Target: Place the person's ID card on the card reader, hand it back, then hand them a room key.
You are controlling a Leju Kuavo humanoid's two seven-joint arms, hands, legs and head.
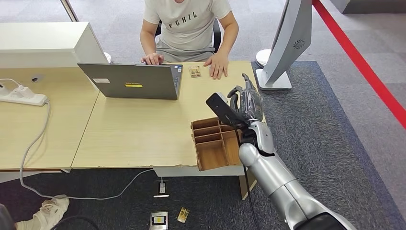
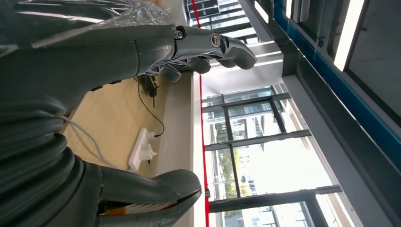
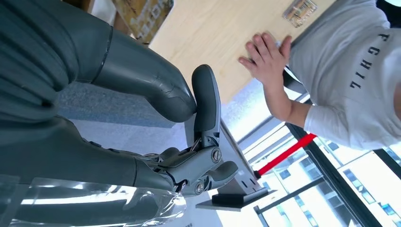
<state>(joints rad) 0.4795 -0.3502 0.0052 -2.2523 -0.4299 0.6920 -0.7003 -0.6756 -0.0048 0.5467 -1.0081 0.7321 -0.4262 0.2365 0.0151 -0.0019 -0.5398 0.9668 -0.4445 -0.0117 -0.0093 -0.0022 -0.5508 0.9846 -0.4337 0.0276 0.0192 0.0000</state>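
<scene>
right hand [image 1: 245, 101] — raised over the counter's [image 1: 139, 129] right edge, just beyond the tray [image 1: 216, 143]; index finger bent in to meet the thumb's tip, nothing held.

left hand [image 2: 142, 61] — fingers [image 2: 227, 47] bent and apart from the thumb, nothing between them; a counter with a power strip [image 2: 141, 149] lies beyond it.

id card [image 1: 194, 71] — flat on the counter near its far edge, between the person's two hands, just beside the hand [image 1: 218, 64] nearer the right edge; apart from the robot's hand.

tray — brown, divided into compartments, at the counter's near right corner, partly hidden by the right arm; whether anything lies in the compartments cannot be told.

laptop [image 1: 131, 80] — open, back of its lid toward the robot, at the far edge left of the card; the person's other hand [image 1: 153, 59] at its keyboard.

person [image 1: 189, 26] — seated at the far edge in a pale t-shirt, both hands on the counter.

monitor [image 1: 287, 43] — white, on a stand off the far right corner.

power strip [image 1: 21, 95] — white, on the adjoining counter at left, cable trailing over the near edge to the floor.

floor [image 1: 330, 124] — grey carpet, red line at right; two small card-like items [image 1: 159, 220] below the near edge.
</scene>
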